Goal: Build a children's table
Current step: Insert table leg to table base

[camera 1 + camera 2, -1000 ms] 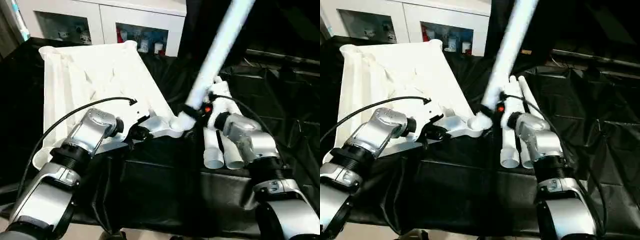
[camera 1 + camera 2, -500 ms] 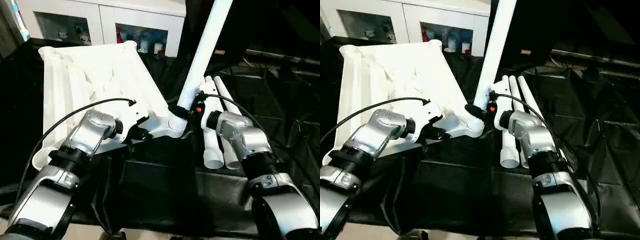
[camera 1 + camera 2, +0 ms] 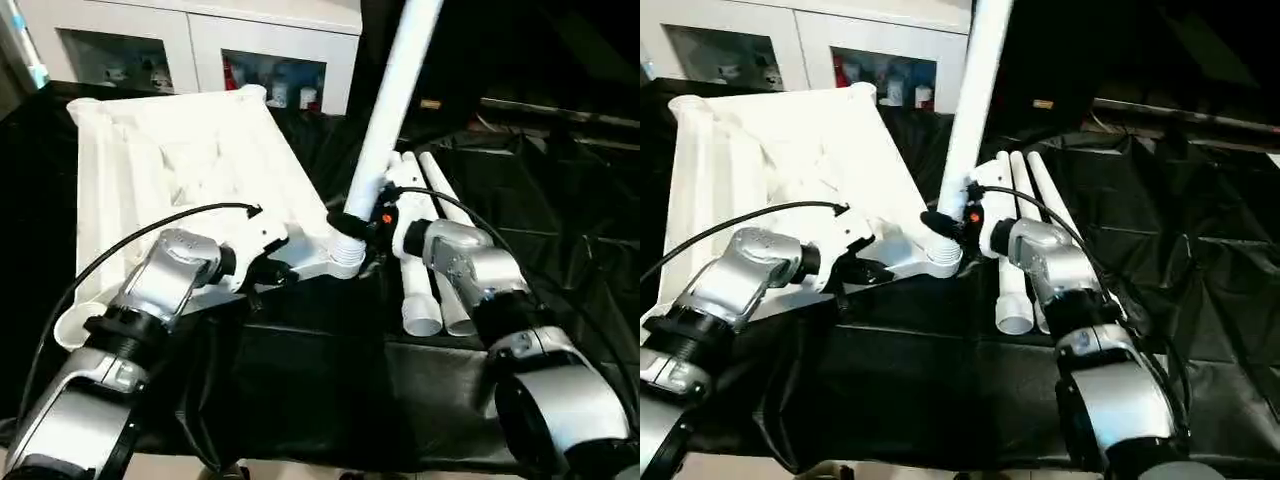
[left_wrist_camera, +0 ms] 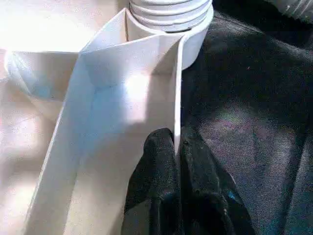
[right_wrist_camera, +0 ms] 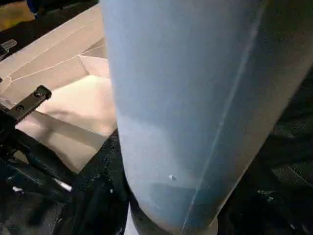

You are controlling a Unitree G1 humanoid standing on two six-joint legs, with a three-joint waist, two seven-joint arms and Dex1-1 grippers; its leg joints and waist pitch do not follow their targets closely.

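The white table top (image 3: 170, 170) lies upside down, ribbed side up, on black cloth. One white tube leg (image 3: 392, 100) stands nearly upright, leaning slightly right, with its lower end in the near right corner socket (image 3: 346, 260). My right gripper (image 3: 357, 222) is shut around that leg just above the socket; its black fingers (image 5: 102, 191) wrap the tube in the right wrist view. My left gripper (image 4: 177, 147) is shut on the thin rim wall of the table top (image 4: 132, 93), a little left of the same socket.
Spare white tube legs (image 3: 432, 260) lie side by side on the black cloth (image 3: 560, 230) right of the table top, under my right forearm. A white cabinet with glass doors (image 3: 190, 45) stands behind. A black cable (image 3: 150, 225) arcs over my left wrist.
The leg has swung from a strong lean to the right to nearly upright, and its lower end has settled onto the corner socket. The left gripper keeps its hold on the rim.
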